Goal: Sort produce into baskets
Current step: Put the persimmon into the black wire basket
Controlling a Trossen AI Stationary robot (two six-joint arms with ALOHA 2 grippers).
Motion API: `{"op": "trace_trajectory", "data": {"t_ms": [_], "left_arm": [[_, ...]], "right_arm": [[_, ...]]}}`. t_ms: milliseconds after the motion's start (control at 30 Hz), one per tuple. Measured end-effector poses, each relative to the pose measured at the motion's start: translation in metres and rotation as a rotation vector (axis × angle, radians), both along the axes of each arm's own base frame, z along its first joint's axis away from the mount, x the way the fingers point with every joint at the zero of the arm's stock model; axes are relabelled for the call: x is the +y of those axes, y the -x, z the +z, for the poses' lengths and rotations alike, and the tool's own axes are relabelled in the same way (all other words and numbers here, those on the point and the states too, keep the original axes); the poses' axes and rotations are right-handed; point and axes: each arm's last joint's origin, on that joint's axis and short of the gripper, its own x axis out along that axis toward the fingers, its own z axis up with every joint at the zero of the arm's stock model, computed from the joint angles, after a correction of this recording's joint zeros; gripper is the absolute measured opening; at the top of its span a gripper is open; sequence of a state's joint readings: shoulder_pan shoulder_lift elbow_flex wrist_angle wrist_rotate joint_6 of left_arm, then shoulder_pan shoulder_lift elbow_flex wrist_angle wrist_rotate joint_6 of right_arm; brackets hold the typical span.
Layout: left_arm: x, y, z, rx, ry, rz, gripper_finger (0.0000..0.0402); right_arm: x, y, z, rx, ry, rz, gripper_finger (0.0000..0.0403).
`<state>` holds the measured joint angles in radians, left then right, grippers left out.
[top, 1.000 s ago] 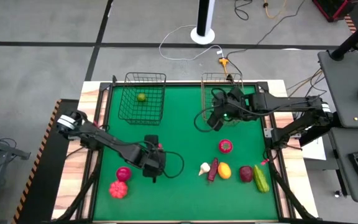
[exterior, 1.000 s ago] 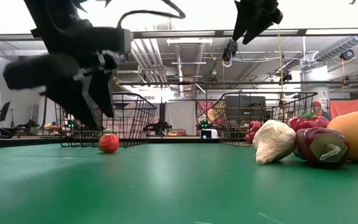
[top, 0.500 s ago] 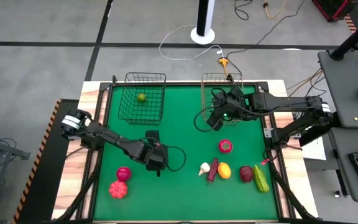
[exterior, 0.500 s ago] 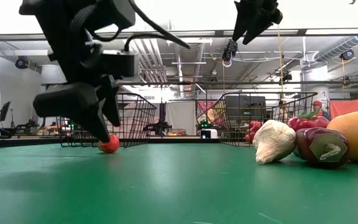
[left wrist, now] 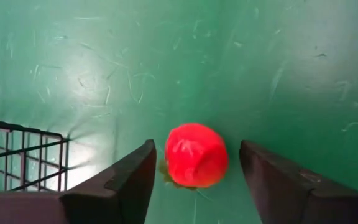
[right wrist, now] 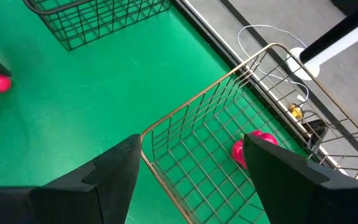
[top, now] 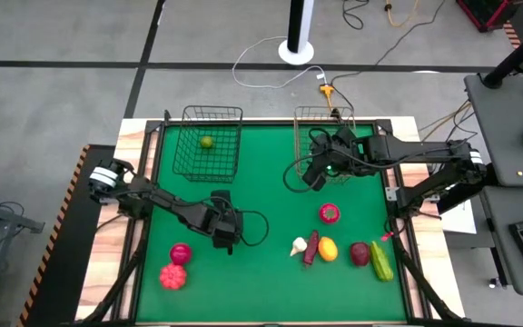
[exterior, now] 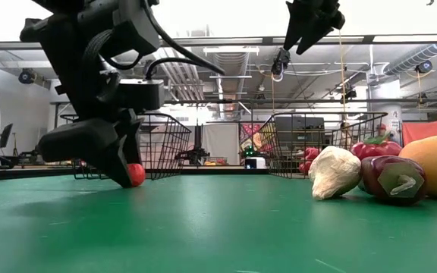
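My left gripper point(top: 227, 238) is open and points down at the table's middle left. Its two fingers stand on either side of a small red fruit point(left wrist: 194, 157) without touching it. The fruit rests on the green mat and also shows in the low view point(exterior: 136, 174). My right gripper point(top: 312, 176) is open and empty, raised by the near left corner of the copper basket point(top: 325, 134). That basket holds red and magenta pieces point(right wrist: 253, 149). The black basket point(top: 209, 143) holds a green fruit point(top: 207, 142).
A row of produce lies at the near right: a red-magenta piece point(top: 330, 213), a white one point(top: 298, 245), a purple one point(top: 312, 247), a yellow one point(top: 328, 249), a dark red one point(top: 360, 253) and a green one point(top: 381, 262). A magenta point(top: 181, 253) and a red fruit point(top: 172, 277) lie near left.
My left gripper has gone down to the mat and a little toward the far edge, so that its open fingers now stand around the small red fruit. The fruit has not moved.
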<state>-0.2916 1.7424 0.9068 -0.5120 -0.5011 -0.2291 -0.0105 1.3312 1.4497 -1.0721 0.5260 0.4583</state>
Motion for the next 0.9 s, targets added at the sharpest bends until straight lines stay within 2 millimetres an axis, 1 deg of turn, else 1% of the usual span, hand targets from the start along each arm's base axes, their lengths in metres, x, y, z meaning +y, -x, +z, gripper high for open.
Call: {"op": "trace_trajectory", "data": {"t_ms": [233,333,433,600,667,767,833,900], "left_arm": [[0.001,0.0,-0.001,0.0,-0.001,0.006,0.0131],[0.001,0.0,-0.001,-0.006,0.013,0.023,0.0106],[0.0,0.0,0.0,-0.008,0.036,0.028,0.0094],[-0.001,0.002,0.005,-0.019,0.07,0.023,0.0096],[-0.002,0.003,0.012,-0.036,0.107,0.015,0.0096],[-0.002,0.007,0.031,-0.089,0.163,-0.006,0.0096],[-0.002,0.011,0.049,-0.148,0.176,-0.028,0.0096],[0.001,0.017,0.073,-0.223,0.163,-0.048,0.0096]], "right_arm": [[0.0,0.0,0.0,0.0,-0.001,-0.001,0.0274],[0.0,0.0,0.0,0.0,-0.002,0.0,0.0274],[0.0,0.0,0.0,0.003,0.0,0.003,0.0274],[0.0,0.0,0.0,0.003,0.001,0.004,0.0274],[0.0,0.0,0.0,0.003,0.001,0.004,0.0274],[0.0,0.0,0.0,0.004,0.001,0.005,0.0272],[0.0,0.0,0.0,0.005,0.002,0.006,0.0269],[0.0,0.0,0.0,0.007,0.003,0.009,0.0264]]}}
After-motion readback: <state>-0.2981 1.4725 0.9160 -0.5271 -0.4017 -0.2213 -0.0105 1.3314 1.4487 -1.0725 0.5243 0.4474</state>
